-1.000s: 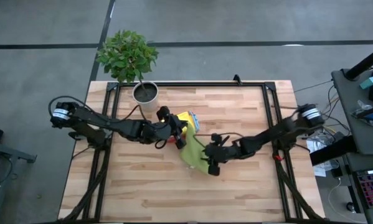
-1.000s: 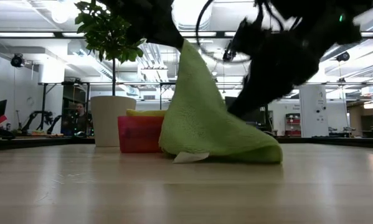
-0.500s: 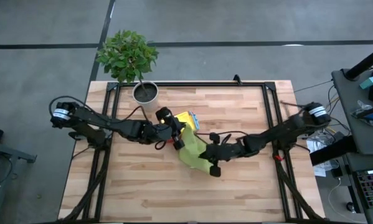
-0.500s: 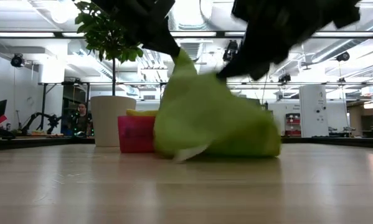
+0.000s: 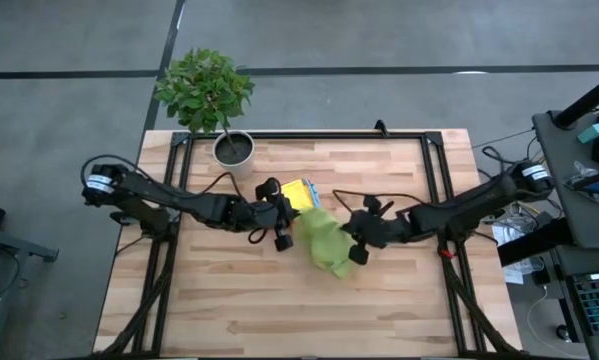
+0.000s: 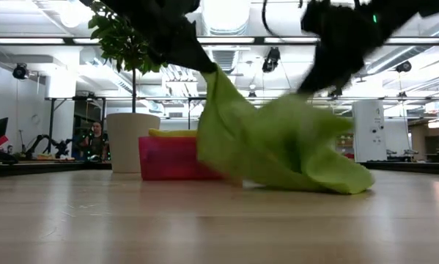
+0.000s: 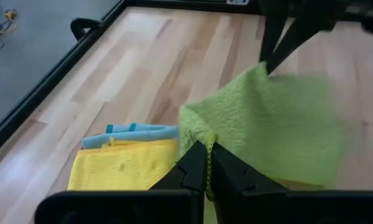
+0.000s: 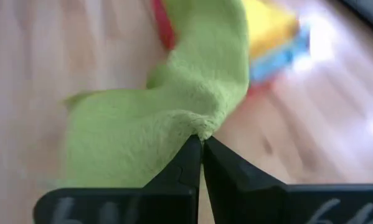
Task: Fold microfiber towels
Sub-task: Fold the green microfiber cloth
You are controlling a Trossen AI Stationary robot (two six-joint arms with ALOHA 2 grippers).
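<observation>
Wooden table (image 5: 379, 300), potted plant (image 5: 207, 95), office behind, both jaws gripping lime towel (image 5: 324, 240)

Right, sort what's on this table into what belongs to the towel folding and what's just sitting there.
Part of the job:
- lime green towel, pinched by the left gripper and right gripper, both shut on it
- yellow towel and blue towel, stacked in the tray

Just sitting there:
- pink tray
- potted plant
</observation>
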